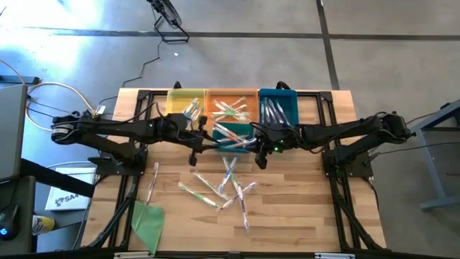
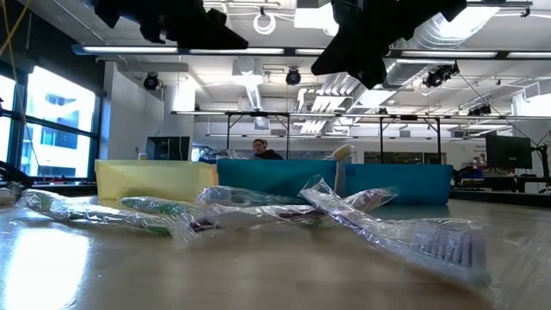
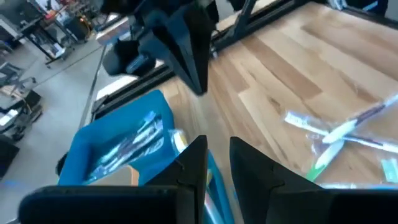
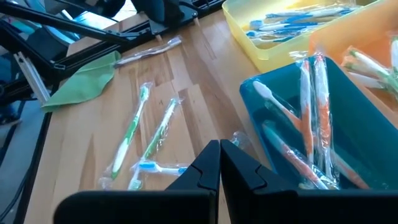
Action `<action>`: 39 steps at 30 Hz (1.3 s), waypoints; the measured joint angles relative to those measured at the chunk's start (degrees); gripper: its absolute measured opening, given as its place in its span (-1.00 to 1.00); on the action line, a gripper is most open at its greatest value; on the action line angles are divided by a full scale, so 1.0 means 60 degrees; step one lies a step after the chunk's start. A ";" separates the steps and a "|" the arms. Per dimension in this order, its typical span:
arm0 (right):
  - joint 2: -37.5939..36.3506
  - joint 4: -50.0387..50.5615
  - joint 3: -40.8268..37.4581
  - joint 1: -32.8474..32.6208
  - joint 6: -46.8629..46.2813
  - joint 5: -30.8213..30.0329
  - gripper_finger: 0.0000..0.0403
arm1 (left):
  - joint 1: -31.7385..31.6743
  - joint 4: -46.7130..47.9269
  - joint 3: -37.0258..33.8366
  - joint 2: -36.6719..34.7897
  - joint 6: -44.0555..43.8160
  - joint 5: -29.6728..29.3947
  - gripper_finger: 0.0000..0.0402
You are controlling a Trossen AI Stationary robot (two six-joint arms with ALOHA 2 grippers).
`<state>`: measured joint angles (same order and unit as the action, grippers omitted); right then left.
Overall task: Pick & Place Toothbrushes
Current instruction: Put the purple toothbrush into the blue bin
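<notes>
Several wrapped toothbrushes (image 1: 226, 187) lie loose on the wooden table, also seen in the low view (image 2: 258, 211) and the right wrist view (image 4: 134, 130). More lie in the yellow bin (image 1: 185, 104), orange bin (image 1: 231, 108), blue bin (image 1: 279, 108) and small teal bin (image 1: 233, 133) at the far edge. My left gripper (image 1: 200, 146) hangs above the teal bin's left end, its fingers (image 3: 198, 158) a narrow gap apart with nothing between them. My right gripper (image 4: 219, 152) is shut on nothing, in the air at the teal bin's right end (image 1: 262, 147). My left gripper holds nothing between its two fingers, which slant down from the table's left.
A flat green cloth (image 1: 147, 219) lies at the near left corner, and one wrapped toothbrush (image 1: 152, 183) lies apart from the heap. Black frame rails (image 1: 338, 194) run along both table sides. Bare wood shows at the near right (image 1: 302, 216).
</notes>
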<state>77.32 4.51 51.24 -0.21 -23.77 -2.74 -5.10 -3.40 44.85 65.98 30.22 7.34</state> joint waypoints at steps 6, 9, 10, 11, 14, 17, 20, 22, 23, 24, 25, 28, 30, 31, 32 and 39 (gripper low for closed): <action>0.0000 -0.0067 0.0000 0.0002 -0.0244 -0.0595 -0.98 | -0.0593 0.0704 -0.0395 -0.0668 0.0170 0.0681 -0.68; 0.0000 -0.0200 0.0000 0.0044 -0.0321 -0.0957 -0.98 | -0.0895 0.1392 -0.0391 -0.1165 0.0238 0.0954 -0.68; 0.0000 -0.0274 0.0002 0.0047 -0.0321 -0.1024 -0.98 | -0.1000 0.1659 -0.0403 -0.1377 0.0331 0.0994 -0.68; 0.0000 -0.0304 0.0000 0.0055 -0.0318 -0.1144 -0.98 | -0.1073 0.1823 -0.0401 -0.1600 0.0460 0.1009 -0.68; 0.0000 -0.0455 0.0004 0.0109 -0.0321 -0.1478 -0.98 | -0.1314 0.2467 -0.0391 -0.2294 0.0788 0.1018 -0.68; 0.0000 -0.0545 0.0004 0.0154 -0.0331 -0.1605 -0.98 | -0.1558 0.2951 -0.0391 -0.2896 0.1026 0.1022 -0.68; 0.0000 -0.0600 0.0000 0.0169 -0.0340 -0.1634 -0.98 | -0.1750 0.3325 -0.0387 -0.3350 0.1197 0.1018 -0.68; 0.0000 -0.0597 0.0001 0.0171 -0.0346 -0.1638 -0.98 | -0.1857 0.3604 -0.0387 -0.3571 0.1355 0.1022 -0.68; 0.0000 -0.0601 0.0000 0.0171 -0.0347 -0.1636 -0.98 | -0.1882 0.3702 -0.0387 -0.3662 0.1435 0.1022 -0.68; 0.0000 -0.0598 0.0000 0.0171 -0.0357 -0.1636 -0.98 | -0.1919 0.3827 -0.0387 -0.3743 0.1501 0.1026 -0.68; 0.0000 -0.0613 0.0002 0.0168 -0.0360 -0.1636 -0.98 | -0.1924 0.3961 -0.0387 -0.3809 0.1566 0.1021 -0.68; 0.0000 -0.0625 0.0002 0.0164 -0.0361 -0.1632 -0.98 | -0.1924 0.4222 -0.0387 -0.3925 0.1813 0.0922 -0.68; 0.0000 -0.0627 0.0003 0.0168 -0.0415 -0.1633 -0.98 | -0.1916 0.4450 -0.0387 -0.3964 0.1934 0.0757 -0.68; 0.0000 -0.0626 0.0000 0.0168 -0.0550 -0.1632 -0.98 | -0.1920 0.4590 -0.0387 -0.3968 0.1932 0.0686 -0.68; 0.0000 -0.0623 0.0000 0.0168 -0.0691 -0.1632 -0.98 | -0.1920 0.4647 -0.0418 -0.3968 0.1931 0.0662 -0.68; 0.0000 -0.0619 0.0000 0.0164 -0.0883 -0.1632 -0.98 | -0.1916 0.2357 -0.2093 -0.3968 0.0970 0.1310 -0.68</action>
<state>77.32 0.80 51.25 0.78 -29.07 -12.53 -16.60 10.75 32.29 42.17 36.04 15.20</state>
